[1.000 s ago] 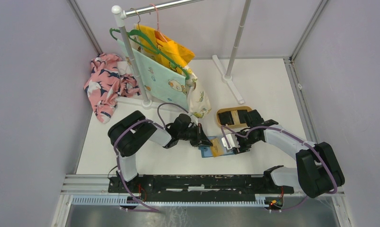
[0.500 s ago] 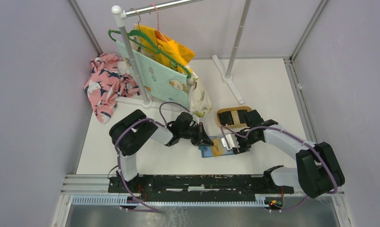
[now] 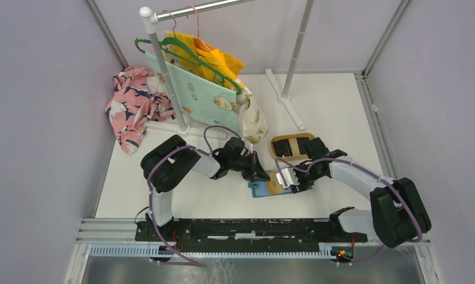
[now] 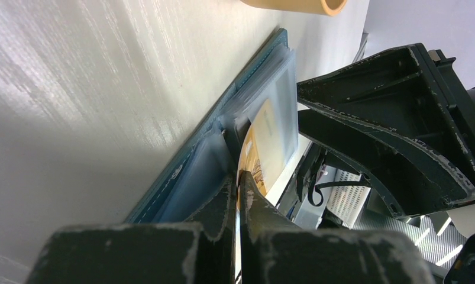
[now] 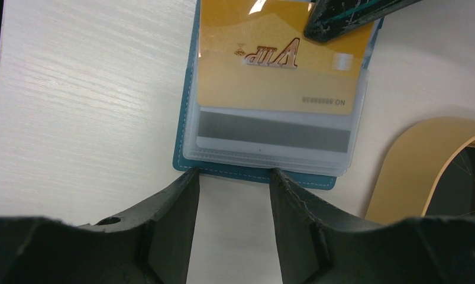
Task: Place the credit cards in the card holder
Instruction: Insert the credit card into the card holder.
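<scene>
The white table (image 3: 335, 112) carries at its far left a clothes rack (image 3: 164, 71), where a pale green printed garment (image 3: 205, 100) hangs on a green hanger and a yellow garment (image 3: 214, 59) on a pink one. A pink floral cloth (image 3: 131, 106) lies in a heap left of the rack's foot. Both arms reach toward the middle of the table and meet there. A tan oval tray (image 3: 275, 148) lies on the far side of this meeting place, and dark cards (image 3: 291, 146) lie inside it. The card holder (image 3: 259, 190) lies open and flat on the table, just near of the tray, with its teal cover down and its clear sleeves (image 5: 270, 136) facing up. A gold credit card (image 5: 282, 77) sits partly inside one clear sleeve, and its other end stands out toward the left gripper (image 4: 239, 177). The jaws of this gripper are closed on that free end of the card, which bends a little. The right gripper (image 5: 232, 219) comes from the right side with its jaws apart and holds nothing. Its two fingertips (image 5: 184, 183) stand just at the teal edge of the card holder, and whether they press on it I cannot tell.
</scene>
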`<state>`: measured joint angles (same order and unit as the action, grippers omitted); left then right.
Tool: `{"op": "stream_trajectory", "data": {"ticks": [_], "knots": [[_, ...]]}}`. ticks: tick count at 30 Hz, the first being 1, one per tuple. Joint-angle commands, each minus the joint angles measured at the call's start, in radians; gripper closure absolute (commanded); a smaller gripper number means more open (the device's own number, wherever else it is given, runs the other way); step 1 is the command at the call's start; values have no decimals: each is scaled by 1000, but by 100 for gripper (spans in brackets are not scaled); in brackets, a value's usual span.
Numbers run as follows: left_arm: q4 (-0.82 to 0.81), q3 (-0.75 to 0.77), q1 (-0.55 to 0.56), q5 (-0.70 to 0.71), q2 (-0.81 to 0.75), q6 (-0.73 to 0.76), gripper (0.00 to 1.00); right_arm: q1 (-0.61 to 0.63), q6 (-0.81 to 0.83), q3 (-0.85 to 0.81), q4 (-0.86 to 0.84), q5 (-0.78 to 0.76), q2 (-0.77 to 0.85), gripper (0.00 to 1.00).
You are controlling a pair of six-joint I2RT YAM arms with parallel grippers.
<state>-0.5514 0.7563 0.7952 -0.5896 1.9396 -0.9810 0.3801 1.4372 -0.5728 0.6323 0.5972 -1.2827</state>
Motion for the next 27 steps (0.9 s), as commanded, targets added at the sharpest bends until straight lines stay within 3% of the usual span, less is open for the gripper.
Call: {"op": "stream_trajectory", "data": {"ticks": [1, 4, 12, 18, 22, 27], "knots": [[75, 14, 14, 48, 41, 40, 95, 23, 15, 25, 24, -37, -31, 46], [58, 15, 13, 42, 49, 35, 94, 24, 13, 23, 24, -44, -25, 46], [33, 5, 9, 39, 57, 28, 77, 4, -4, 5, 30, -77, 115, 43], [23, 9, 5, 30, 66, 28, 74, 13, 82, -26, 82, 147, 197, 46], [20, 3, 5, 26, 66, 30, 72, 146, 70, -65, 43, 269, 172, 60], [19, 7, 4, 21, 75, 33, 71, 325, -57, -137, -79, 188, 64, 91]]}}
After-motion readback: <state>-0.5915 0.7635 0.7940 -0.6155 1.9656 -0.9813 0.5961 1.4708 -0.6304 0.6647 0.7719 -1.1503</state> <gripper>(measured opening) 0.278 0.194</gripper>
